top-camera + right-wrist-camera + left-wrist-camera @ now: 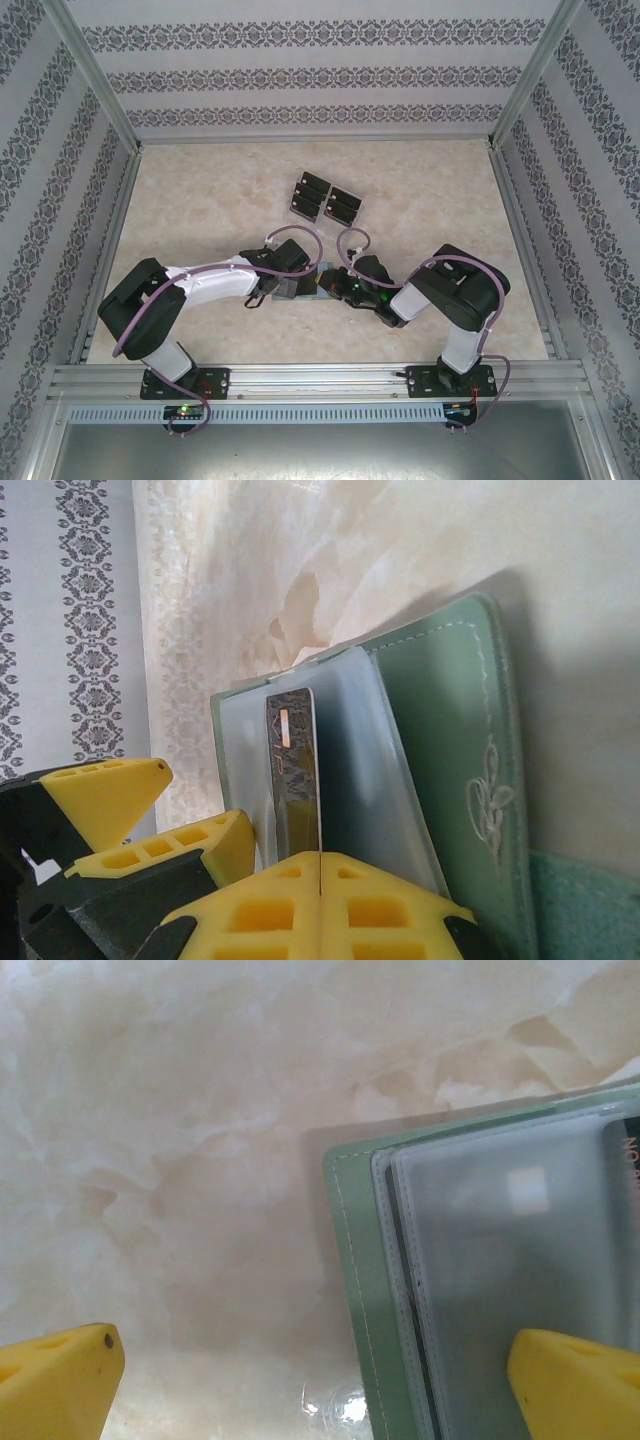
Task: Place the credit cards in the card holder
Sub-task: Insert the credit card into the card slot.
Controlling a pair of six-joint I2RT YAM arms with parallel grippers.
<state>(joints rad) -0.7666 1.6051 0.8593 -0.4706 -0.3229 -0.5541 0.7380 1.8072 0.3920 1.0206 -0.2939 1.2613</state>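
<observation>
The right gripper (318, 865) is clenched on a credit card (293, 770) — it stands edge-on just ahead of the fingertips, its far end among the clear sleeves of the open green card holder (440, 730). The left gripper (315, 1390) is released, spread wide, one finger (575, 1385) over the holder's sleeves. The other credit cards (325, 198) lie well beyond both grippers.

This looks like a robotics lab test cell rather than a lived-in room. A left robot arm (200, 285) and a right robot arm (465, 295) are bolted to a slotted metal rail (320, 378) at the near edge of a marble-look worktop (200, 190). Bare aluminium frame posts (95, 75) box the worktop in, and the flat wall panels (300, 75) between them carry striped, patterned paper like a staged backdrop.
</observation>
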